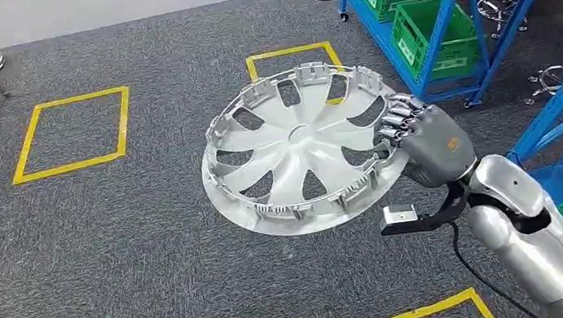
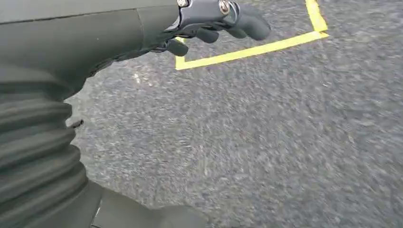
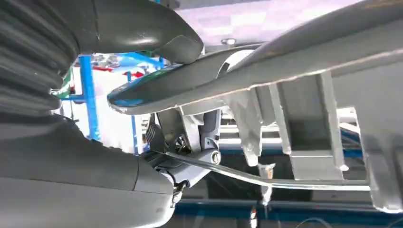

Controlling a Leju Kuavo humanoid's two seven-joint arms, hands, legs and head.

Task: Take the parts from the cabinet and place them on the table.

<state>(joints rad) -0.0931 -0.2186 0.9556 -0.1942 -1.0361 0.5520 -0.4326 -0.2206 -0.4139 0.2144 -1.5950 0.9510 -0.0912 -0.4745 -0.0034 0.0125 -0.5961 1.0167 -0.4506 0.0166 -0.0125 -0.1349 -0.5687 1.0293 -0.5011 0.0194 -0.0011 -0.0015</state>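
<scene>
The right hand is gripping a silver wheel cover by one edge of its rim, so the whole disc is hanging out beyond the fingers over the carpet, tilted. Held so far off-centre, it is risking levering loose and dropping, or clipping the blue shelving just behind the hand. The left hand is hanging over the floor, fingers curled on nothing.

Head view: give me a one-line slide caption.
Right hand holds a silver wheel cover by its rim above grey carpet, beside blue shelving with green crates.
</scene>
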